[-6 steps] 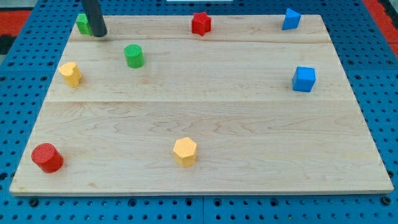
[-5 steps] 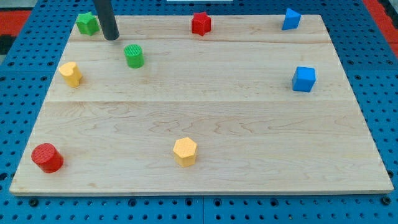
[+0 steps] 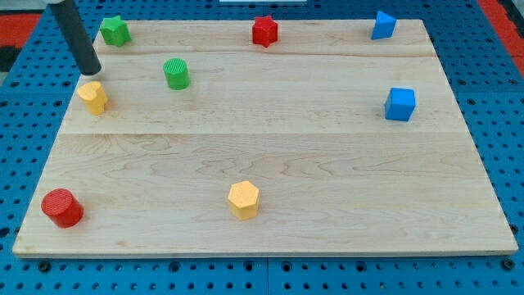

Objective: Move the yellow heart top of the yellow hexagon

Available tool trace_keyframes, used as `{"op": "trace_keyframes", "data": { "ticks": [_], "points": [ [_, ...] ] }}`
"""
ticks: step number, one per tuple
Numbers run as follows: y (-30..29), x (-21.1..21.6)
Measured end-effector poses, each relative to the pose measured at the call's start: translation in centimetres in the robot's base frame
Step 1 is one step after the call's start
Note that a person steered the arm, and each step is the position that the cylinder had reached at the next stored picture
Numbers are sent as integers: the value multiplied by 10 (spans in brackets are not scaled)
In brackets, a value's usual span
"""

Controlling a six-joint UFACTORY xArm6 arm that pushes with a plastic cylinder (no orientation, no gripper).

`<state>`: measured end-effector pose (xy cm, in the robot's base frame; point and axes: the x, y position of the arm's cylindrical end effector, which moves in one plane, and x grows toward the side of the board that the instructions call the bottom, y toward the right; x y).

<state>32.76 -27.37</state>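
Observation:
The yellow heart (image 3: pixel 92 97) lies near the board's left edge, in its upper part. The yellow hexagon (image 3: pixel 244 199) lies low on the board, a little left of centre. My tip (image 3: pixel 91 70) is at the end of the dark rod that comes in from the view's top left. It stands just above the yellow heart, very close to its upper edge; I cannot tell whether they touch.
A green cylinder (image 3: pixel 176 73) stands to the right of my tip. A green star (image 3: pixel 115 30), a red star (image 3: pixel 264 31) and a blue block (image 3: pixel 382 25) line the top edge. A blue cube (image 3: pixel 400 104) sits at right, a red cylinder (image 3: pixel 62 207) at bottom left.
My tip has moved from beside the green star and green cylinder down and to the left, to just above the yellow heart. No block has moved.

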Motion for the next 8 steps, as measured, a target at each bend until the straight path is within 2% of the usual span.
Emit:
{"op": "trace_keyframes", "data": {
  "ticks": [1, 5, 8],
  "points": [
    [1, 24],
    [13, 73],
    [70, 85]
  ]
}}
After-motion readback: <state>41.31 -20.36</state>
